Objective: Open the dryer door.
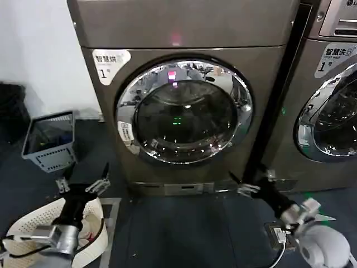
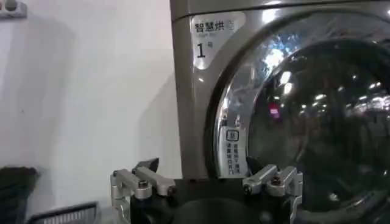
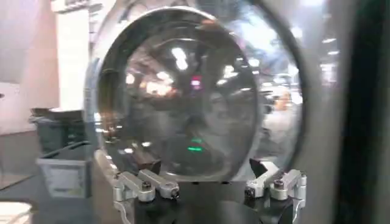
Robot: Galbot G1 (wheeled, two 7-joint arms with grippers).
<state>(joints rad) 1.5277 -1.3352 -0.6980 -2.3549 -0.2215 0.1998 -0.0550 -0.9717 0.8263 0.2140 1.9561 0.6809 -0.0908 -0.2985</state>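
The dryer door [image 1: 184,111] is a round porthole with a wide chrome ring and dark glass, closed flush on the bronze-grey machine stickered "1" [image 1: 104,72]. My left gripper [image 1: 82,181] hangs low at the front left, open, well short of the machine and below the door's left rim. My right gripper [image 1: 252,177] is open too, low near the machine's lower right corner. The left wrist view shows the door's left rim [image 2: 226,115] beyond the open left gripper [image 2: 198,167]. In the right wrist view the door glass [image 3: 189,91] stands beyond the open right gripper [image 3: 204,164].
A neighbouring "Smart wash" machine [image 1: 329,100] stands to the right with its own chrome-ringed door. A grey basket [image 1: 50,139] sits on the floor at the left by the white wall. A white laundry basket [image 1: 33,231] lies under my left arm.
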